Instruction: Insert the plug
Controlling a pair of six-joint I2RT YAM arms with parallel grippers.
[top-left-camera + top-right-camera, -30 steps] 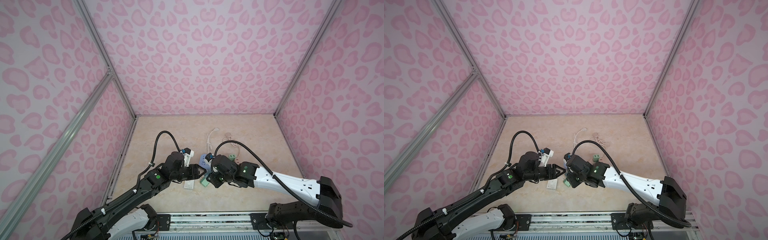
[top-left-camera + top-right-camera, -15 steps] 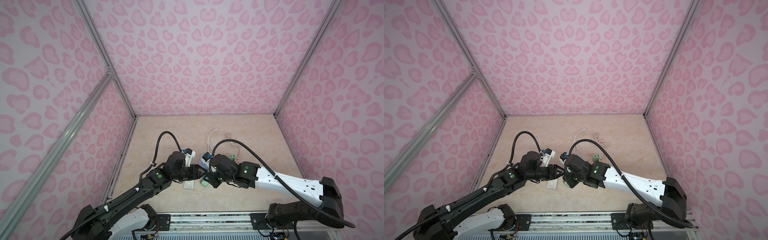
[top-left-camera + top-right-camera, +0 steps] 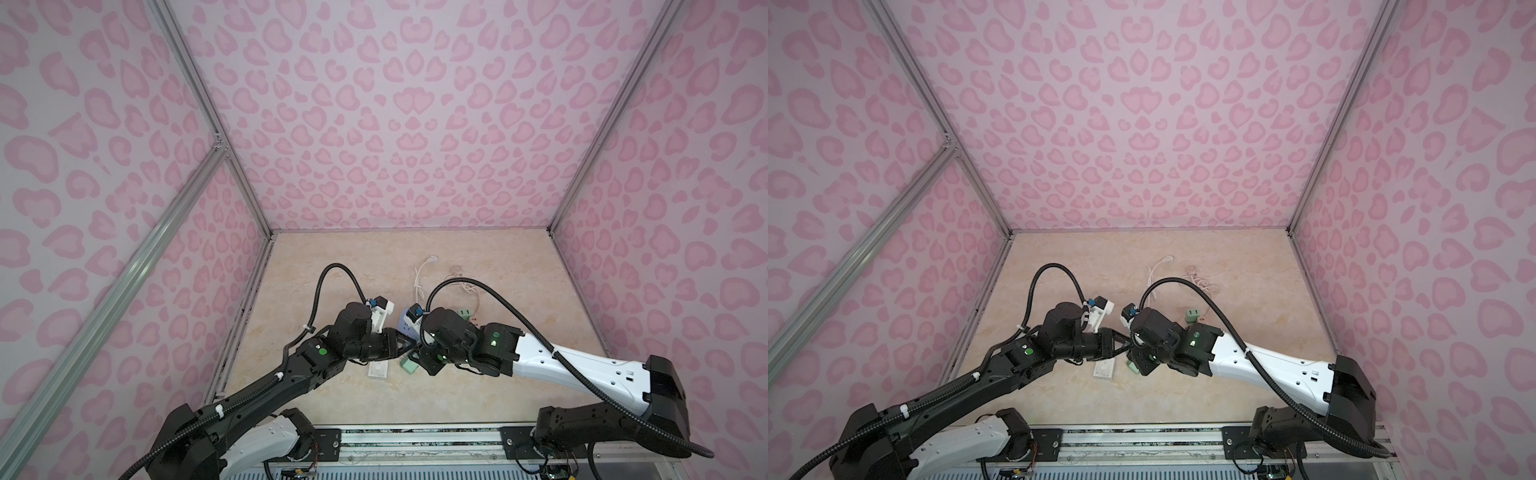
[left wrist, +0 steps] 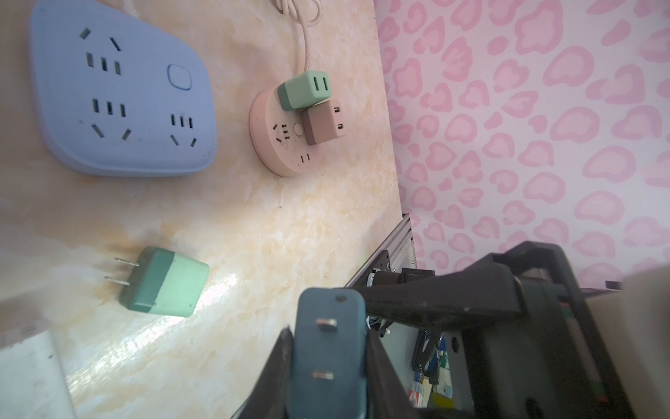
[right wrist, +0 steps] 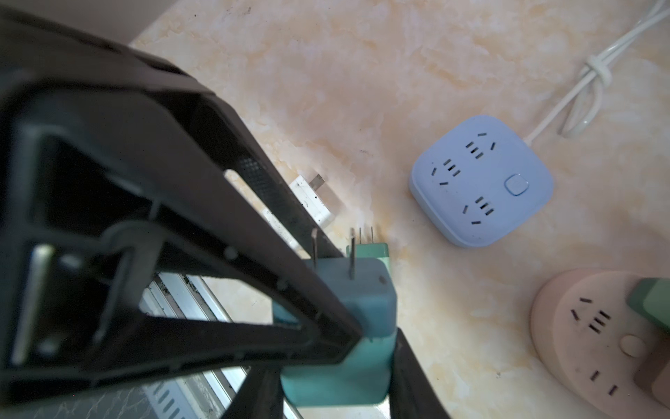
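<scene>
A blue-teal two-prong plug (image 4: 328,348) is held above the table between both grippers. In the left wrist view its pronged face looks at the camera, with my left gripper (image 4: 328,339) shut on its sides. In the right wrist view my right gripper (image 5: 335,377) is shut on the teal body of the plug (image 5: 337,373), and a left finger (image 5: 253,235) crosses over its blue end. In both top views the left gripper (image 3: 404,343) and right gripper (image 3: 416,354) meet tip to tip. The light blue power strip (image 4: 119,90) lies on the table just behind them.
A loose green plug (image 4: 163,281) lies on the table below the grippers. A white adapter (image 3: 379,370) lies beside it. The pink round socket (image 4: 279,145) carries a green adapter (image 4: 304,89) and a brown adapter (image 4: 324,121). White cable (image 3: 419,278) runs toward the back.
My left gripper has moved right to meet the right gripper and has shut on the plug. The right gripper has kept its grip and shifted slightly.
</scene>
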